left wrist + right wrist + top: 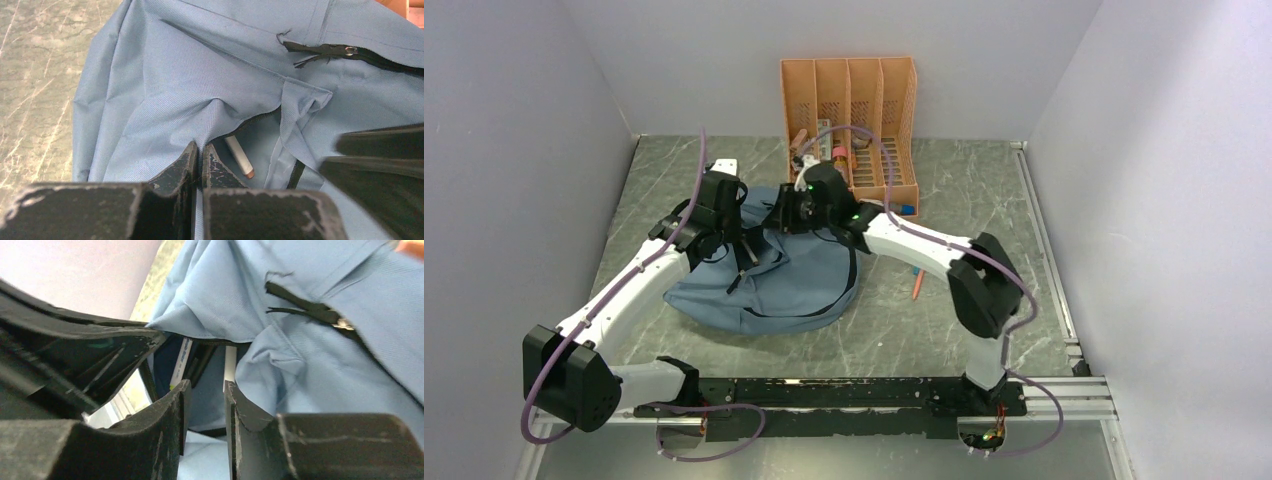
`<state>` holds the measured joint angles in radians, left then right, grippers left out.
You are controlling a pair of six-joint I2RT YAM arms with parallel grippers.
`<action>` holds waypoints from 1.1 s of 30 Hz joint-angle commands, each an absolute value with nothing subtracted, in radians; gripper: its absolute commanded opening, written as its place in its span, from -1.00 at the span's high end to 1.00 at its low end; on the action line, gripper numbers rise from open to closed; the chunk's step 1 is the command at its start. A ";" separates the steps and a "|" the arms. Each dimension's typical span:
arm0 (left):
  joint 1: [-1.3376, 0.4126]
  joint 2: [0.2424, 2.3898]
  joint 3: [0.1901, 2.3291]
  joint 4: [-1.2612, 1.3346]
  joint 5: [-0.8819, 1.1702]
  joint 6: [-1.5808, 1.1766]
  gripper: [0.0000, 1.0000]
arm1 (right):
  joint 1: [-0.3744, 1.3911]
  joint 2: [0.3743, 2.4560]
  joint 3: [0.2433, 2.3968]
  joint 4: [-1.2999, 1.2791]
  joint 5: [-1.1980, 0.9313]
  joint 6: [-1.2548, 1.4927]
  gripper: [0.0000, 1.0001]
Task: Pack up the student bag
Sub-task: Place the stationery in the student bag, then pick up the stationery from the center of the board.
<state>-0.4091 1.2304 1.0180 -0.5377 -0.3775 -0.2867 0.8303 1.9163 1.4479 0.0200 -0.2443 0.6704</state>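
The dusty-blue student bag lies flat on the left half of the table, with its zip opening toward the back. My left gripper is shut on the fabric edge of the opening and holds it up. A white pen with a copper tip lies inside the bag. My right gripper is at the mouth of the opening, its jaws apart with nothing between them. Two white pens show inside just past its fingertips. The black zip runs along the top.
An orange slotted file organizer stands at the back and holds a few small items. An orange pen lies on the table right of the bag, and a blue item lies by the organizer's front. Grey walls close in on three sides.
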 commanded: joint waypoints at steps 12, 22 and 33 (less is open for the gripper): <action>-0.401 1.213 1.037 -0.485 -0.397 -0.282 0.90 | 0.603 1.435 1.148 -0.215 0.395 0.485 0.32; -0.401 1.212 1.035 -0.485 -0.394 -0.282 0.90 | 0.515 1.317 0.944 -0.430 0.483 0.587 0.32; -0.402 1.206 1.034 -0.486 -0.397 -0.282 0.90 | 0.481 1.437 0.827 -0.458 0.417 0.629 0.32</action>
<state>-0.4091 1.2304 1.0180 -0.5377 -0.3771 -0.2867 0.4957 1.4029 0.8593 -0.4419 0.4316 0.5957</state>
